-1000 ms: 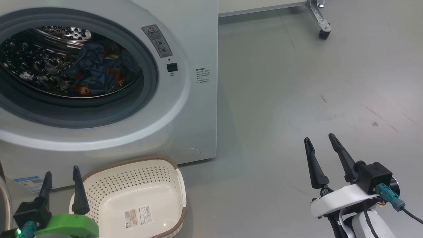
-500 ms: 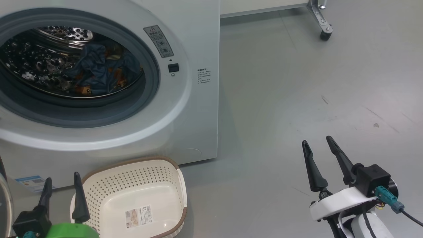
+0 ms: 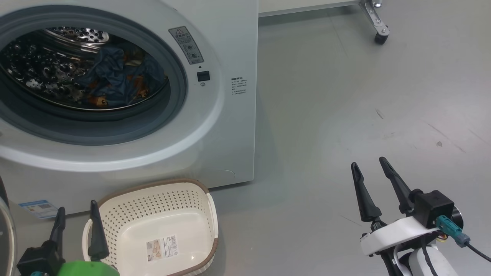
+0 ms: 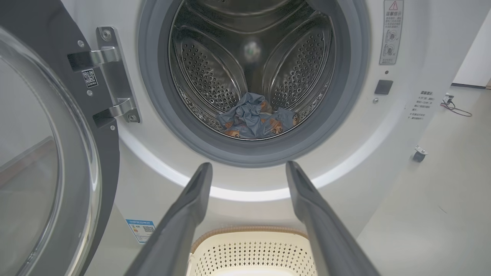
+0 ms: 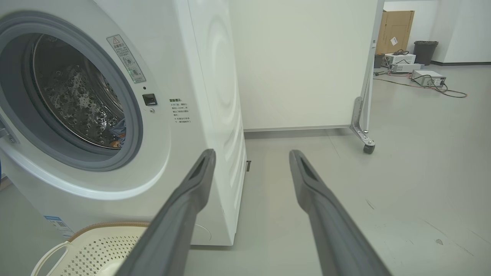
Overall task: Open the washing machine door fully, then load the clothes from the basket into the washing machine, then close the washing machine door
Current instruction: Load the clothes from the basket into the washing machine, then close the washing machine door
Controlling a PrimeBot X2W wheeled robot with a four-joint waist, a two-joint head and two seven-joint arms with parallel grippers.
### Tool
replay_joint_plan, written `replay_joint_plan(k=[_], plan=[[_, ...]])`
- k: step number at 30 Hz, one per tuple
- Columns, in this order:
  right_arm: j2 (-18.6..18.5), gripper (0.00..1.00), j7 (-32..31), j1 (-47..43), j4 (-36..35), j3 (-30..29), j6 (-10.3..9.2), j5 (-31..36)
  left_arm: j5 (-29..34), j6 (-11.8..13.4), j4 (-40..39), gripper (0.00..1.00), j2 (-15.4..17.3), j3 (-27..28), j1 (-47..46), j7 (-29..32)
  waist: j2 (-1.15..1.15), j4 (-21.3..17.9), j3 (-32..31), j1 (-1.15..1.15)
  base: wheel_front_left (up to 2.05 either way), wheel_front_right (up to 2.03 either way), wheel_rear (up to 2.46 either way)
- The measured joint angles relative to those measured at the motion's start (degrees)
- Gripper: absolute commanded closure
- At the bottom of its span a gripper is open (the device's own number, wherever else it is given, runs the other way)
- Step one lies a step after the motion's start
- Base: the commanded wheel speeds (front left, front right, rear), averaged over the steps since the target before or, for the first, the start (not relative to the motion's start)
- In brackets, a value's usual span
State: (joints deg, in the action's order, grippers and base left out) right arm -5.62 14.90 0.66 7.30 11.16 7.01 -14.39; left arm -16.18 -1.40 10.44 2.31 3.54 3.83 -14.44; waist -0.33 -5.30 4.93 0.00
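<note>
1. We judge the washing machine door [image 4: 50, 145], open at the left of the washing machine [image 3: 238, 38], stiff and heavy with fragile glass; we'd push its black rim.
2. The clothes [image 4: 255, 120] lie in the drum [image 4: 215, 69]; the basket [image 3: 153, 203] sits empty below.
3. The left gripper [image 3: 77, 207] and right gripper [image 3: 368, 162] have jaws apart, holding nothing.

Floor [image 3: 345, 96]: smooth pale grey, lightly glossy, marked with a few dark scuffs. White partition panel [image 5: 299, 57]: stood upright on a metal leg with a black castor [image 5: 368, 147]. At the far end were a white wall [image 5: 460, 30], a tall cardboard box [image 5: 395, 30], a dark waste bin [image 5: 425, 51], pale equipment boxes [image 5: 427, 78] on the floor, and trailing cables [image 5: 448, 92]. Light was even and diffuse.
</note>
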Motion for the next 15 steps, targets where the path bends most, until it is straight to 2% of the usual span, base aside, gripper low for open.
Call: replay_joint_plan(k=[15], plan=[[-0.2,0.0,0.0,0.0,0.0,-0.3,0.0,0.3,-0.3,0.8,-1.0,0.0,0.0,-1.8,0.2,0.0,0.0,1.5,0.1,0.0,0.0,0.0,0.0]])
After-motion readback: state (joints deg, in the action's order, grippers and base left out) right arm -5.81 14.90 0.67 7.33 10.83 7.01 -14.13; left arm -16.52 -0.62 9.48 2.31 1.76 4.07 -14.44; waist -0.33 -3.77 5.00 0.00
